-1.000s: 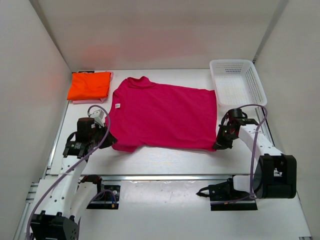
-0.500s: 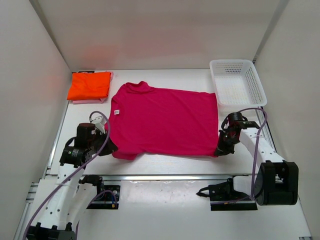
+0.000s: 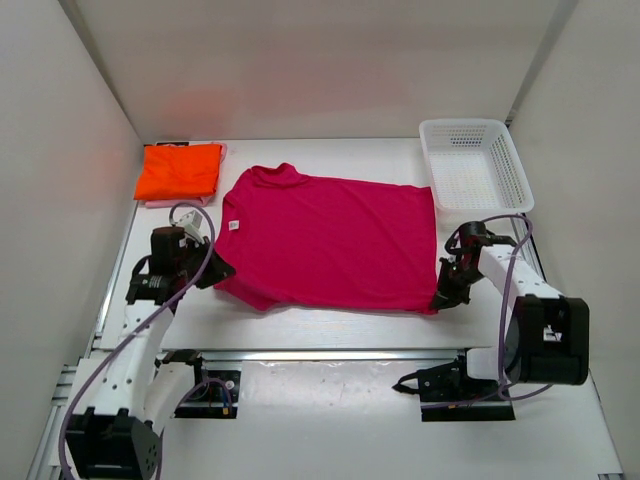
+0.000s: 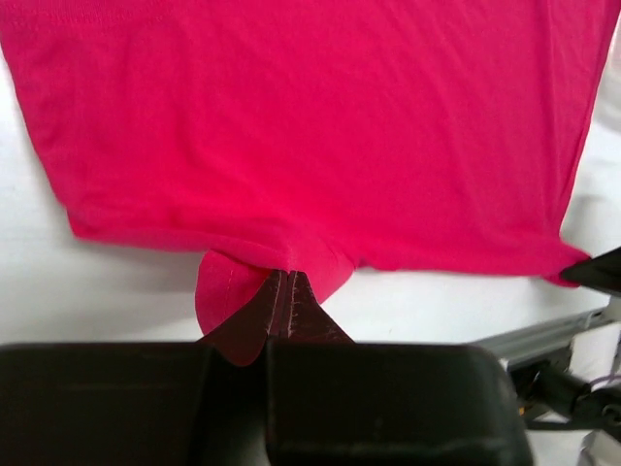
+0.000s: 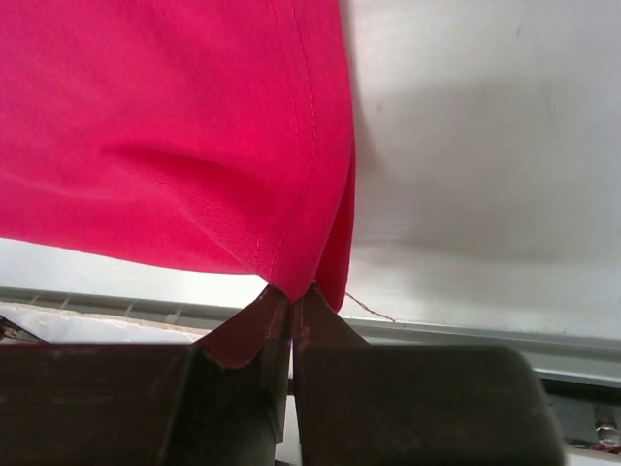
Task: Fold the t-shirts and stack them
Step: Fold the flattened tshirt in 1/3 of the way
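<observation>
The large deep magenta t-shirt (image 3: 330,238) lies spread across the middle of the table, collar to the left. My left gripper (image 3: 208,272) is shut on its near left sleeve; the wrist view shows the cloth (image 4: 291,146) pinched between the jaws. My right gripper (image 3: 440,298) is shut on the shirt's near right hem corner, and the cloth (image 5: 175,126) hangs from the jaws in the right wrist view. The bright orange t-shirt (image 3: 180,170) lies folded at the far left on top of the light pink t-shirt (image 3: 168,203), of which only an edge shows.
A white plastic mesh basket (image 3: 474,165) stands at the far right corner. White walls close in the table on the left, back and right. A metal rail (image 3: 330,352) runs along the table's near edge.
Both grippers pulled the shirt's near edge toward the front, then the left one moved back away a little. The shirt now lies flatter and more stretched.
</observation>
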Robot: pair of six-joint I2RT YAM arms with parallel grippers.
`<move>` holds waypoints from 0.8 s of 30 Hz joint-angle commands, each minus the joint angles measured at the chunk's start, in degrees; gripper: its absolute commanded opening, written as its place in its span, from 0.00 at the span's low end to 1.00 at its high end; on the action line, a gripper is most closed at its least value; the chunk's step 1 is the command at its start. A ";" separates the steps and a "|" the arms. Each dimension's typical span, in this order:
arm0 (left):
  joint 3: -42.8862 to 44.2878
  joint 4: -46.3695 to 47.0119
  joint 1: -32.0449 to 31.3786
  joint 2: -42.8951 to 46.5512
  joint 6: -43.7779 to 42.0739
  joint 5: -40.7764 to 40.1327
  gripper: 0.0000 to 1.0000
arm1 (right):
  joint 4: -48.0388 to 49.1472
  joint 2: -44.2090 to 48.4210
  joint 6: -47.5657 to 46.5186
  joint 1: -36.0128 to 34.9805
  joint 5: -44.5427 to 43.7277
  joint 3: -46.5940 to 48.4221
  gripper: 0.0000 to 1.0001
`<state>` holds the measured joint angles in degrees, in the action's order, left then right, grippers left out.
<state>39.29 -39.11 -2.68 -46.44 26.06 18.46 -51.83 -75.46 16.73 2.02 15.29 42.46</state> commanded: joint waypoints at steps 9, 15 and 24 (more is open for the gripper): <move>7.72 11.69 2.68 -10.07 3.03 2.37 0.00 | 0.69 -8.64 -2.58 1.93 2.38 11.24 0.00; 11.95 13.27 4.35 -16.13 3.47 2.02 0.00 | 0.85 -13.04 -2.76 0.53 3.17 15.72 0.00; 15.90 15.73 3.64 -24.04 3.99 1.41 0.00 | 1.03 -17.70 -3.55 -0.27 3.96 20.82 0.00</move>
<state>52.27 -25.39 1.28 -69.69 29.65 19.94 -51.07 -92.64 14.09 1.89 18.28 60.64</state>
